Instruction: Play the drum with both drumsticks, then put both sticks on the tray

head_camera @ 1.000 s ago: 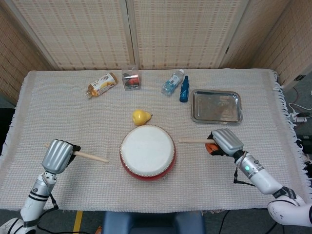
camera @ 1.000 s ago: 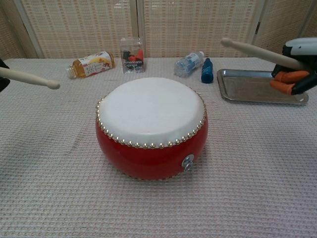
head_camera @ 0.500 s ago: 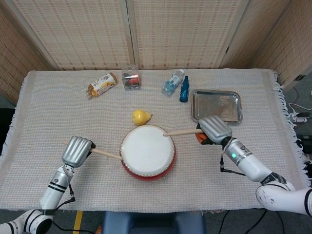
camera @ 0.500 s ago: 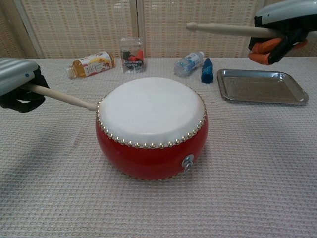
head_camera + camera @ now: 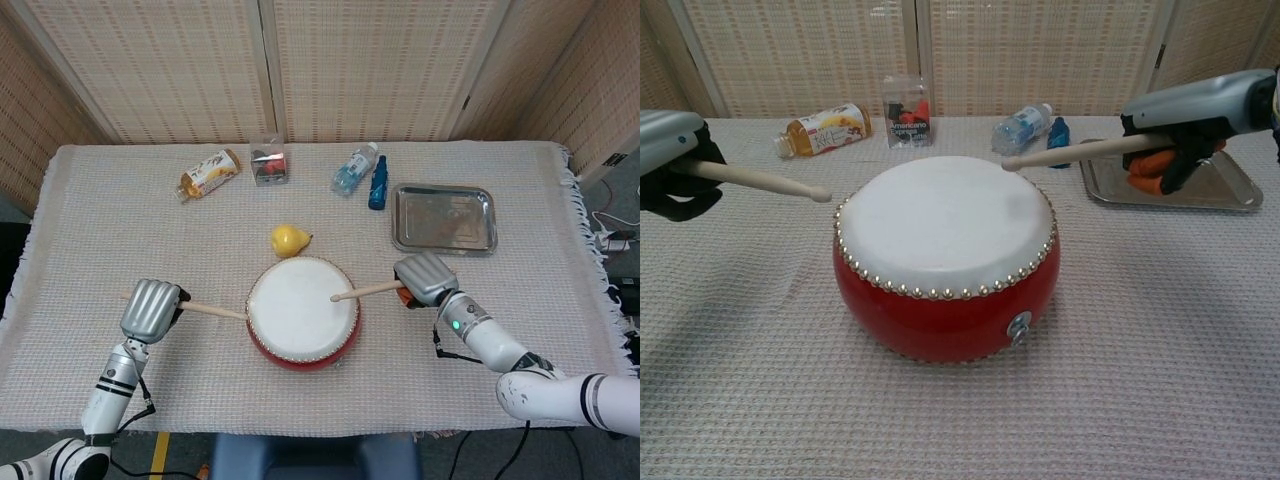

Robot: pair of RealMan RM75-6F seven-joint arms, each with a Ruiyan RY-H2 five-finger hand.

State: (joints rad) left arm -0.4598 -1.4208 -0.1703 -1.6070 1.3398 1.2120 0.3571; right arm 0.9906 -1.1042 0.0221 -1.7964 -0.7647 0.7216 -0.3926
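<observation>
A red drum point(image 5: 303, 311) point(image 5: 945, 255) with a white skin stands at the table's front middle. My left hand point(image 5: 150, 309) point(image 5: 668, 160) grips a wooden drumstick point(image 5: 213, 309) point(image 5: 758, 180) left of the drum, its tip just short of the rim. My right hand point(image 5: 424, 278) point(image 5: 1200, 110) grips the other drumstick point(image 5: 367, 291) point(image 5: 1080, 152), whose tip hangs just over the right part of the skin. The steel tray point(image 5: 444, 218) point(image 5: 1163, 175) lies behind my right hand and holds nothing.
A yellow pear point(image 5: 289, 240) sits just behind the drum. Along the back lie an orange drink bottle point(image 5: 208, 173), a small clear box point(image 5: 268, 161), a water bottle point(image 5: 354, 168) and a blue bottle point(image 5: 378, 183). A woven cloth point(image 5: 120, 240) covers the table.
My right hand has come down and nearer, lowering its stick's tip to just above the skin. My left hand drew back slightly, lifting its stick's tip off the drum's rim.
</observation>
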